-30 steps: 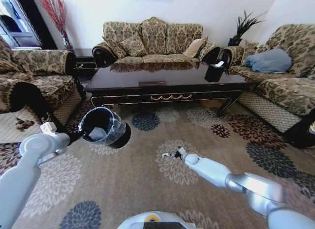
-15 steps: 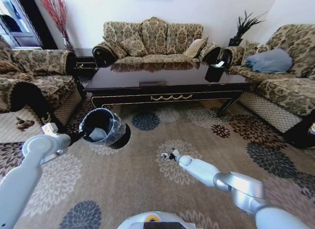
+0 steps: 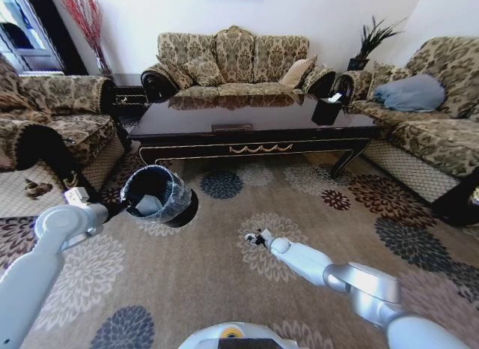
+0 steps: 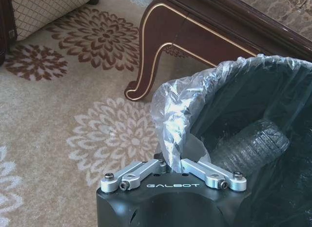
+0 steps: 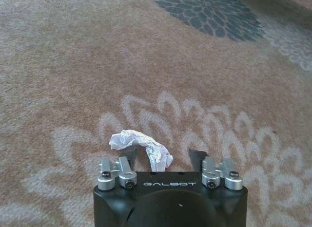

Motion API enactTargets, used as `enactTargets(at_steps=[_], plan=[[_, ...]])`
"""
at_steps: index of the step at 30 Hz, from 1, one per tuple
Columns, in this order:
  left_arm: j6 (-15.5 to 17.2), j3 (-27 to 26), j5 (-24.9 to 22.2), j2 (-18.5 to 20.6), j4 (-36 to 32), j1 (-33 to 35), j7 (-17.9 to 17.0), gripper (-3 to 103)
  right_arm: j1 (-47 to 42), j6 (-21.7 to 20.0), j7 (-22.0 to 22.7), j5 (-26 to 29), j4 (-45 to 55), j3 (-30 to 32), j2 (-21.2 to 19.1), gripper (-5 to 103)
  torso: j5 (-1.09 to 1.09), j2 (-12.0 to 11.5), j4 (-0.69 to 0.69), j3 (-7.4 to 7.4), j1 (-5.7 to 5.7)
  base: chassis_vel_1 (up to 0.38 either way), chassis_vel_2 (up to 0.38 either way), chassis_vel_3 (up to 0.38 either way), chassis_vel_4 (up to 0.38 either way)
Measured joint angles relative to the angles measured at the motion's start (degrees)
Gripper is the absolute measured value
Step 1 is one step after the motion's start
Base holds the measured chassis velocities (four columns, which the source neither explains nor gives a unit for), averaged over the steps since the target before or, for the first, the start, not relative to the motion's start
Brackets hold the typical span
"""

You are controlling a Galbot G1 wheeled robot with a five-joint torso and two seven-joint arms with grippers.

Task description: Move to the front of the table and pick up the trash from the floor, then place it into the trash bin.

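bottle (image 4: 253, 141) already in trash bin (image 3: 157, 195) | left gripper (image 4: 171, 171) clenched on bin rim | right gripper (image 5: 163, 156) jaws spread around tissue (image 5: 141, 146) on carpet, not yet lifted

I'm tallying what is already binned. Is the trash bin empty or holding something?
Holding something: inside the trash bin, a clear plastic bottle lies against the clear liner, while the left gripper grips its rim.

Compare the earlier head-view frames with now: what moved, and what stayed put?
The right gripper moved left and down toward the carpet; its open fingers now straddle the white tissue. The left gripper kept its clamp on the trash bin rim. The table stayed.
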Motion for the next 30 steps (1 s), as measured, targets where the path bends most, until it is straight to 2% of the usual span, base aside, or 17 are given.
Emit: enactTargets(at_steps=[1, 4, 5, 7, 8, 10, 11, 13, 15, 18, 25, 30], plan=[[0.0, 0.0, 0.0, 0.0, 0.0, 0.0, 0.0, 0, 0.0, 0.0, 0.0, 0.0, 0.0, 0.0, 0.0, 64, 0.0, 0.0, 0.0, 0.0, 0.0, 0.0, 0.0, 0.0, 0.0], [0.0, 0.11, 0.06, 0.0, 0.0, -0.03, 0.0, 0, -0.06, 0.02, -0.58, -0.05, 0.31, -0.18, -0.53, 47, 0.0, 0.0, 0.0, 0.0, 0.0, 0.0, 0.0, 0.0, 0.0], [0.0, 0.11, 0.06, 0.0, 0.0, -0.03, 0.0, 0, -0.06, 0.02, -0.58, -0.05, 0.31, -0.18, -0.53, 47, 0.0, 0.0, 0.0, 0.0, 0.0, 0.0, 0.0, 0.0, 0.0], [0.0, 0.2, 0.08, 0.03, -0.05, -0.11, 0.0, 0, -0.2, 0.09, -1.18, -0.11, 0.75, -0.23, -1.07, 37, 0.0, 0.0, 0.0, 0.0, 0.0, 0.0, 0.0, 0.0, 0.0], [0.0, 0.2, 0.08, 0.03, -0.05, -0.11, 0.0, 0, -0.2, 0.09, -1.18, -0.11, 0.75, -0.23, -1.07, 37, 0.0, 0.0, 0.0, 0.0, 0.0, 0.0, 0.0, 0.0, 0.0], [0.0, 0.27, 0.09, 0.17, -0.06, -0.23, 0.0, 0, -0.26, 0.23, -2.06, -0.23, 1.53, -0.34, -2.29, 26, 0.0, 0.0, 0.0, 0.0, 0.0, 0.0, 0.0, 0.0, 0.0], [0.0, 0.27, 0.09, 0.17, -0.06, -0.23, 0.0, 0, -0.26, 0.23, -2.06, -0.23, 1.53, -0.34, -2.29, 26, 0.0, 0.0, 0.0, 0.0, 0.0, 0.0, 0.0, 0.0, 0.0], [0.0, 0.3, 0.11, 0.23, -0.08, -0.25, 0.0, 0, -0.25, 0.73, -2.93, -0.52, 1.77, -0.36, -2.97, 15, 0.0, 0.0, -0.01, 0.0, 0.0, 0.0, 0.0, 0.0, 0.0], [0.0, 0.31, 0.13, 0.24, -0.08, -0.26, 0.0, 0, -0.26, 1.18, -3.6, -0.79, 1.76, -0.36, -3.22, 15, 0.0, 0.0, -0.01, 0.0, 0.0, 0.0, 0.0, 0.0, 0.0], [0.0, 0.36, 0.36, 0.25, -0.07, -0.28, 0.0, 0, -0.39, 3.55, -7.07, -2.32, 1.02, -0.01, -3.37, 2, 0.0, 0.0, 0.0, 0.0, 0.0, 0.0, 0.0, 0.0, 0.0], [0.0, 0.42, 0.64, 0.25, -0.41, 0.21, -0.02, 0, -1.18, 4.88, -8.24, -2.72, 2.25, 1.68, -3.93, 0, 0.01, 0.0, 0.0, 0.0, 0.0, 0.0, 0.0, 0.0, 0.0], [0.0, 0.83, 0.98, 0.2, -1.24, 1.39, -0.18, 0, -2.15, 6.15, -7.62, -2.28, 8.81, 6.4, -7.61, 0, 0.02, 0.0, -0.01, 0.0, 0.0, 0.0, 0.0, 0.0, 0.0]])
